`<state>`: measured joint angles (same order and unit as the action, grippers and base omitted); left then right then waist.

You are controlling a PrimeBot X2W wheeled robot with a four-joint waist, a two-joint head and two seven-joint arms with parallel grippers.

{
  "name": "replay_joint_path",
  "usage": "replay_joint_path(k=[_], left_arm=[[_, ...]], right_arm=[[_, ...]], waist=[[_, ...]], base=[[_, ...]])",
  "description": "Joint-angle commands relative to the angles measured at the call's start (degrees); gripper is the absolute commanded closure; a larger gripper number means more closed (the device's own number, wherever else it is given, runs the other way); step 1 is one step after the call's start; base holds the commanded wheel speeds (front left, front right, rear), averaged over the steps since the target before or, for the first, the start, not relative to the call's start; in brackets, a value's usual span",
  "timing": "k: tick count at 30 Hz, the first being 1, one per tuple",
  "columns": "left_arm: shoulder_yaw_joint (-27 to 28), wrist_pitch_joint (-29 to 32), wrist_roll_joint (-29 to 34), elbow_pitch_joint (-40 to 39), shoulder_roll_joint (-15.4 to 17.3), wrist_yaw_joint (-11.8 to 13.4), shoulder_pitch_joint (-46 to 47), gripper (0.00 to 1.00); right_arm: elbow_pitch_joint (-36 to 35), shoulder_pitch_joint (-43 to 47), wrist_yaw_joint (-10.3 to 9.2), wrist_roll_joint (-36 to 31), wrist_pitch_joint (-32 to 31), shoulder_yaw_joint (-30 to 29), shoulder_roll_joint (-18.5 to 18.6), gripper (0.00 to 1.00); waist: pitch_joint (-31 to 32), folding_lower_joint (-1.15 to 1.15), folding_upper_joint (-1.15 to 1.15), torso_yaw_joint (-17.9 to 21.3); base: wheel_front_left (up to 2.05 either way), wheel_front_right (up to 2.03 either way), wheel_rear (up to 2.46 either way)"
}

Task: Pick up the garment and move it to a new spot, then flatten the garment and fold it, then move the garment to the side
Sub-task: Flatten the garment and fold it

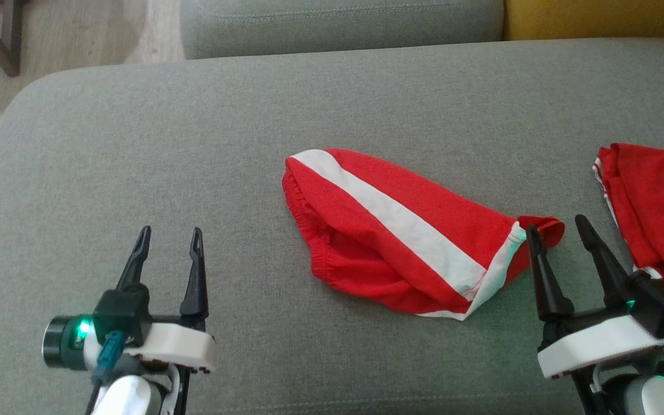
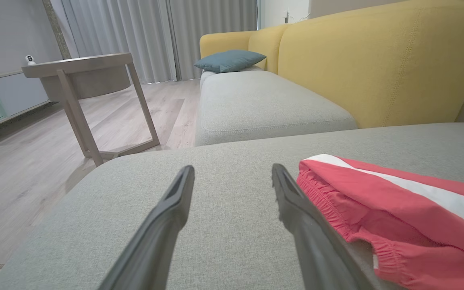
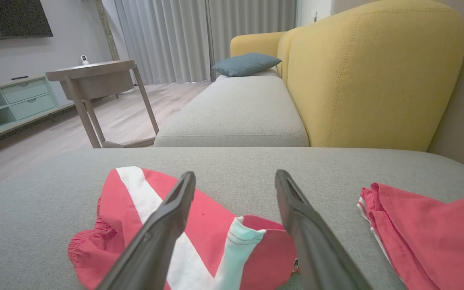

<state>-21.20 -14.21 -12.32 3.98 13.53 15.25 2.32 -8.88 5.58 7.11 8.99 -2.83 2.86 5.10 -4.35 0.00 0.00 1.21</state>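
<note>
Red garment w/ white stripe & elastic waistband, crumpled, mid grey sofa seat. Bare seat to its left & beyond; rounded seat edge far left. Other red cloth at right edge. Right end effector wide, empty, at garment's right tip; contact unclear. Left end effector wide, empty, well apart to garment's left.

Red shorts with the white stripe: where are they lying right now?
Head view: the red shorts lie centre-right on the grey seat cushion, hem end beside the right pincer; a second red garment lies further right.
</note>
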Motion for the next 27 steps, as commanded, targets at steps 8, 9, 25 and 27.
replay_joint_path(k=[8,9,25,27], left_arm=[[2.15,-0.29,-0.17,-1.91,1.26,0.35,2.49,0.00],[2.09,-0.30,-0.17,-1.90,1.24,0.29,2.76,0.00],[0.89,-0.61,0.58,-1.38,0.09,0.10,6.45,0.00],[0.92,-0.64,0.57,-1.29,0.01,0.09,6.61,0.00]], right_arm=[[-0.64,-1.46,0.37,0.45,-3.76,0.42,0.76,0.00],[-0.35,-1.81,0.37,0.30,-4.66,0.52,1.18,0.00],[3.94,-8.48,0.37,2.34,-18.68,5.45,9.06,1.00],[3.54,-7.70,0.37,2.71,-19.17,4.31,8.85,1.00]], waist=[[-1.14,0.00,0.00,-0.21],[-1.46,0.00,0.00,-0.27],[-6.67,0.00,0.00,-0.86],[-6.85,0.00,0.00,-0.88]], base=[[0.00,0.00,0.00],[0.00,0.00,0.00],[0.00,0.00,0.00],[0.00,0.00,0.00]])
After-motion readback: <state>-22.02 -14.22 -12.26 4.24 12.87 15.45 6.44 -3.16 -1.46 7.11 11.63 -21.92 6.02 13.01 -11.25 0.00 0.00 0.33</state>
